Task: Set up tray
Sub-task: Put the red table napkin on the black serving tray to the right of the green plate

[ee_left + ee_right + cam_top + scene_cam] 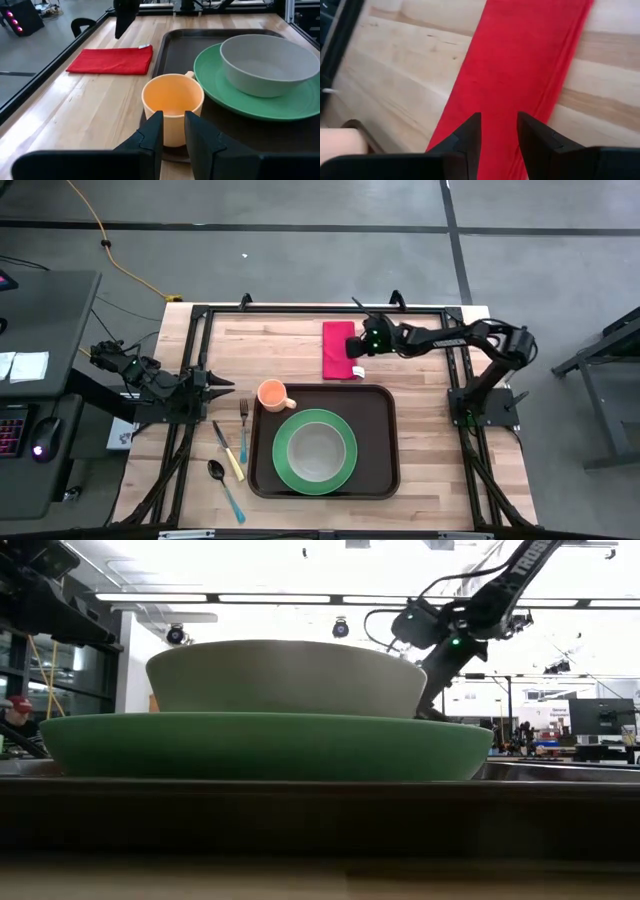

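The dark brown tray [385, 405] lies at the table's middle near side. On it rests a green plate [283, 465] carrying a pale bowl [315, 448], and an orange cup [172, 100] stands on the tray's far left corner. A folded red napkin [335, 362] lies flat on the wood beyond the tray. My right gripper [499, 120] hangs open above the napkin, fingers slanting down, clear of the cloth. My left gripper [173, 120] waits open at the table's left edge, short of the cup, with nothing between its fingers.
A fork [243, 425], a yellow-handled knife [230, 455] and a blue-handled spoon [225, 485] lie on the wood left of the tray. A black frame rail [320, 310] runs round the table. Bare wood shows right of the tray.
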